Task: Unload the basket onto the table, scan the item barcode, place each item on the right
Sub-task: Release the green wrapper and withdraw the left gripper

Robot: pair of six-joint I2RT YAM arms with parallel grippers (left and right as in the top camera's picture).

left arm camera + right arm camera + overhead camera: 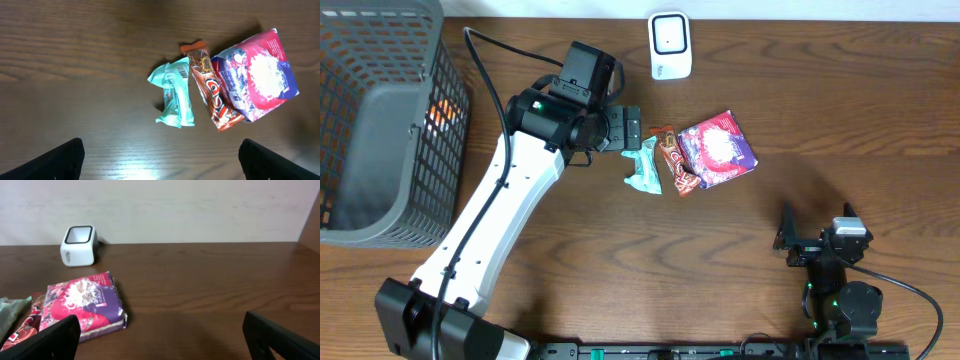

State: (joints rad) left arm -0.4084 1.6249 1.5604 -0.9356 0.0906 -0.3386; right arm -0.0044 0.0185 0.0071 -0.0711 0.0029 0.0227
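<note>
Left jaws stand fully open and empty near the teal packet (174,95) on the table (75,60). Right jaws are wide open, empty, well apart from the scanner (78,245).

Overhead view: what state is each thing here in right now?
Left fingers: open, holding nothing.
Right fingers: open, holding nothing.
Teal packet: lying flat, crumpled, barcode showing.
Orange bar: lying flat.
Pink bag: lying flat, touching the bar.
Scanner: upright, nothing over it.
Basket: upright, something orange inside.

Teal packet (175,97), barcode up, touching orange bar (210,85), pink pouch (260,75) alongside, white scanner (670,45) near
</note>
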